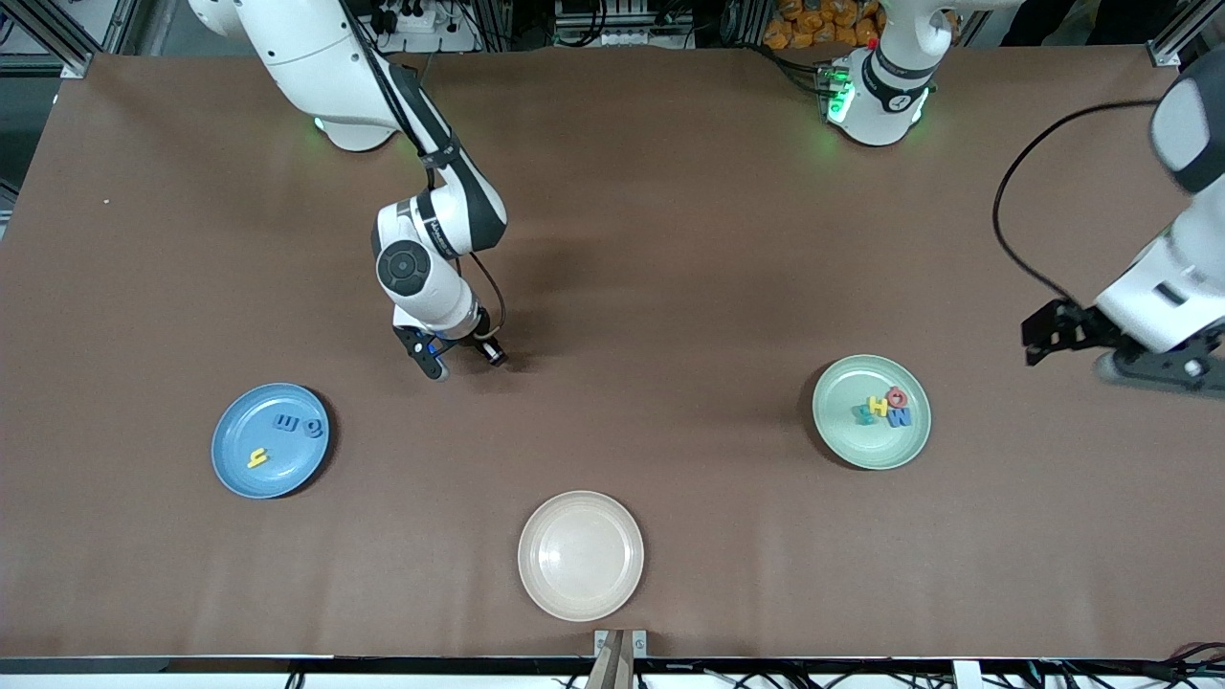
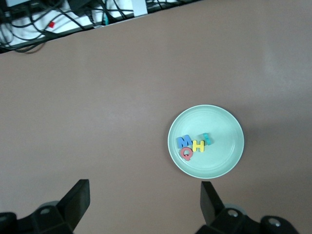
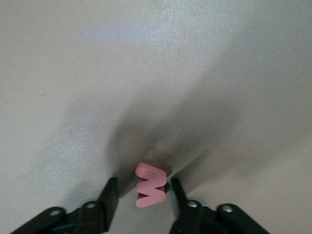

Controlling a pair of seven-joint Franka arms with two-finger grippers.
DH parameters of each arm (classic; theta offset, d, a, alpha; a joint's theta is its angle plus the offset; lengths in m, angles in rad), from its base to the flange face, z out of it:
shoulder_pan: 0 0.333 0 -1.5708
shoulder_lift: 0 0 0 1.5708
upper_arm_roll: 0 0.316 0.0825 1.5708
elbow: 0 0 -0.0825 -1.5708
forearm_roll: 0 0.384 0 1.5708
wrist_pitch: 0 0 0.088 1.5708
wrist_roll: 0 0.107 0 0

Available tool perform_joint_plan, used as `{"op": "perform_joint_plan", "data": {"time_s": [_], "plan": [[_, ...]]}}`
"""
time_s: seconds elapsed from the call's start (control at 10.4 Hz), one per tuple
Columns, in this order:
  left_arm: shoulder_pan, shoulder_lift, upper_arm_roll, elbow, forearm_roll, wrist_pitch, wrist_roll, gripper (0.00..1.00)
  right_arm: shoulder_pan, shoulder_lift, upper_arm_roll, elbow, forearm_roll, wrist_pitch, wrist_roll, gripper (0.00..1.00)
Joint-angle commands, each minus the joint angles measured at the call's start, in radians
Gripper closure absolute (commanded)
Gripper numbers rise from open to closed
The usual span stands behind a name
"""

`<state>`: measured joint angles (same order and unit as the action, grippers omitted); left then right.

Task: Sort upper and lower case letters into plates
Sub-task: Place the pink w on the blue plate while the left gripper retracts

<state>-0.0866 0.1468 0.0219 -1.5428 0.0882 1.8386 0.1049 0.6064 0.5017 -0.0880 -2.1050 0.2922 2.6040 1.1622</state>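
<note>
Letters M (image 2: 183, 142), H (image 2: 198, 145) and Q (image 2: 186, 154) are lying readable in the mint green plate (image 2: 229, 161).

three plates (image 1: 584, 593) (one cream), eight letters (image 1: 885, 407), two arms.

left claw (image 2: 141, 202) spread wide, raised, moving | right claw (image 3: 141, 192) lowered, pinching

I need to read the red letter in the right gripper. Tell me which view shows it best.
The right wrist view: the red letter fills the gap between the right gripper fingers, looking like a W or M. The front view hides it under the gripper; the left wrist view misses it.
</note>
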Motion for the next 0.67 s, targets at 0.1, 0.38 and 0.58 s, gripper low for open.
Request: {"op": "perform_joint_plan", "data": {"time_s": [0.1, 0.38, 0.58], "plan": [[-0.006, -0.064, 0.000, 0.087, -0.024, -0.160, -0.057, 0.00, 0.010, -0.005, -0.022, -0.032, -0.001, 0.013, 0.008, 1.00], [0.039, -0.125, -0.049, 0.102, -0.062, -0.190, -0.100, 0.00, 0.007, -0.058, -0.102, 0.011, -0.019, -0.077, -0.028, 1.00], [0.042, -0.131, -0.091, 0.095, -0.088, -0.194, -0.218, 0.00, -0.008, -0.054, -0.182, 0.158, -0.082, -0.288, -0.065, 1.00]]}}
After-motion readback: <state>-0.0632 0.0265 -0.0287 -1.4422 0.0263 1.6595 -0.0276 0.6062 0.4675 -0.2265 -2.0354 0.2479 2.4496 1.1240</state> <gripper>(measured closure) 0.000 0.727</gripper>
